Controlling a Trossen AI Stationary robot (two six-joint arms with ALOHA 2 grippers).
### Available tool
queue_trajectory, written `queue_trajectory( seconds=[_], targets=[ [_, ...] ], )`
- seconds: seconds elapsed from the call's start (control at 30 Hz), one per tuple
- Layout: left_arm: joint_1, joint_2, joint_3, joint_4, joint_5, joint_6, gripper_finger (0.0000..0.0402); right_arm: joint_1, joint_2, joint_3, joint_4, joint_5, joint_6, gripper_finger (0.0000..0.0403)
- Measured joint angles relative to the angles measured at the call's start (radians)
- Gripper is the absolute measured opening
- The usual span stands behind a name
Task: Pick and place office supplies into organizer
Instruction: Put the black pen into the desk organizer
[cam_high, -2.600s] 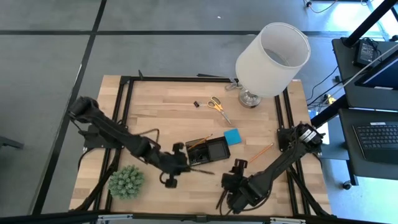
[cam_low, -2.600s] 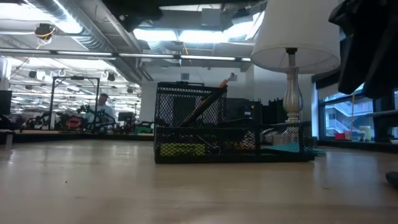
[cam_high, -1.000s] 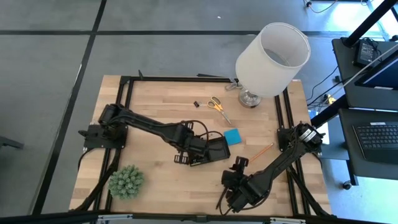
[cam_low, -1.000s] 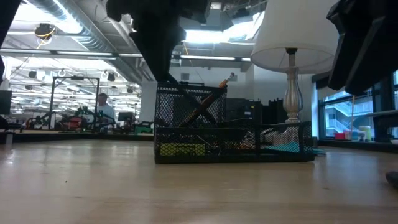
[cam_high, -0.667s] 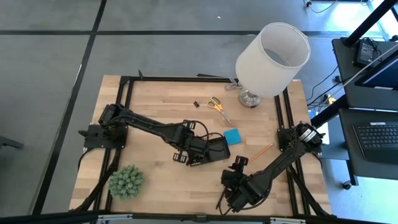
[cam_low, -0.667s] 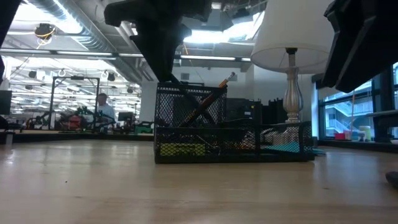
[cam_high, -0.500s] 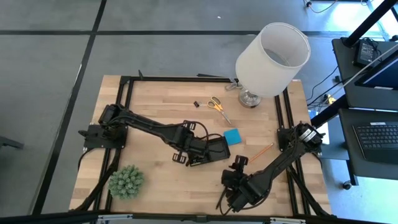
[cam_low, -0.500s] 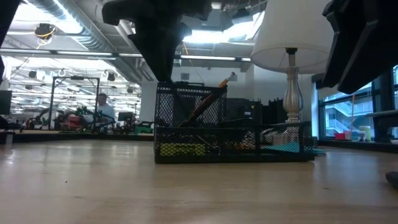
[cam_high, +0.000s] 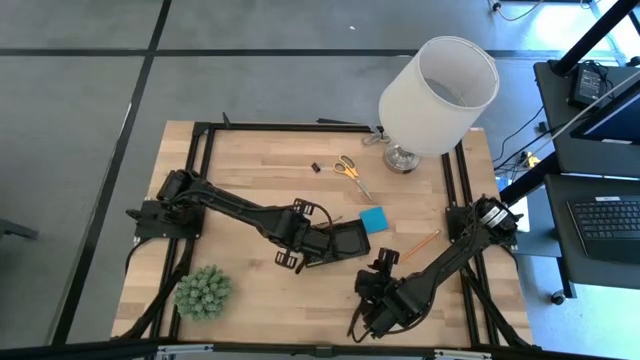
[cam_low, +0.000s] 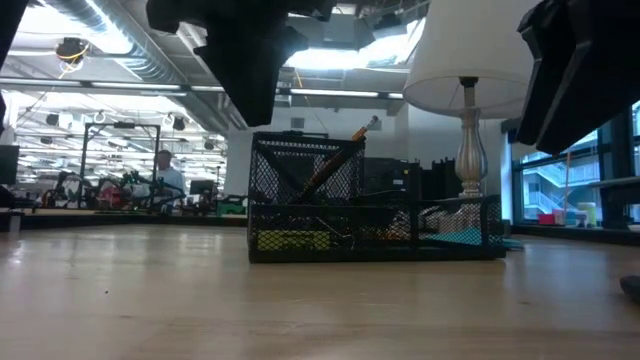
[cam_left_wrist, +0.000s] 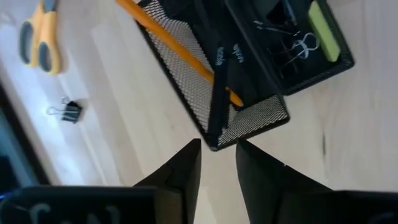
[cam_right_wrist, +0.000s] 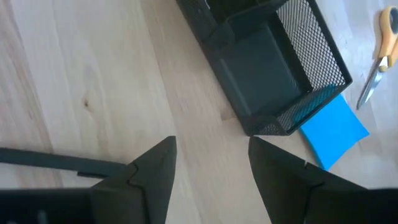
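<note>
The organizer (cam_high: 335, 241), a black mesh tray, sits near the middle of the wooden table (cam_high: 250, 165). The left gripper (cam_left_wrist: 217, 152) hovers just off its tall pen cup end, fingers slightly parted and holding nothing — a black pen (cam_left_wrist: 219, 93) and an orange pencil (cam_left_wrist: 168, 46) lean in that compartment, and a yellow-green item (cam_left_wrist: 323, 31) with clips lies in a lower section. The right gripper (cam_right_wrist: 211, 158) hangs off the organizer's front-right side, toward the table's near edge, fingers spread wide and empty.

Touching the organizer's far right corner is the blue pad (cam_high: 373, 219). Farther back from the organizer, toward the lamp (cam_high: 435, 90), lie the yellow scissors (cam_high: 349, 169) and a small black clip (cam_high: 314, 167), well apart from it, with bare wood between. A loose orange pencil (cam_high: 420, 243) rests to the organizer's right, near the right arm's base. The green plant ball (cam_high: 203, 291) sits far left of the organizer at the table's front corner — bare wood lies between the two
</note>
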Motion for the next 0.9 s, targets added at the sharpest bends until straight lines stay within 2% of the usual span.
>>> queue_trajectory(
  seconds=[0.1, 0.23, 0.4, 0.6, 0.73, 0.9],
  targets=[
    [-0.015, -0.018, 0.0, -0.009, -0.038, -0.012, 0.0102, 0.002, 0.0, 0.0, -0.022, -0.032, 0.001, 0.0204],
    [-0.035, -0.057, 0.0, -0.007, -0.033, -0.081, 0.0106, 0.002, 0.0, 0.0, -0.052, -0.131, -0.068, 0.0204],
    [-0.067, -0.102, 0.0, 0.033, -0.019, -0.314, 0.0104, 0.007, -0.001, 0.0, -0.051, -0.228, -0.251, 0.0204],
    [-0.122, -0.104, 0.0, 0.061, 0.045, -0.427, 0.0098, 0.06, -0.013, 0.001, 0.019, -0.237, -0.463, 0.0204],
    [-0.17, -0.1, 0.0, 0.076, 0.045, -0.475, 0.0099, 0.089, -0.019, 0.001, 0.083, -0.237, -0.57, 0.0204],
    [-0.232, -0.1, -0.018, 0.185, 0.019, -0.516, 0.0099, 0.092, -0.022, -0.005, 0.114, -0.254, -0.668, 0.0204]
  ],
)
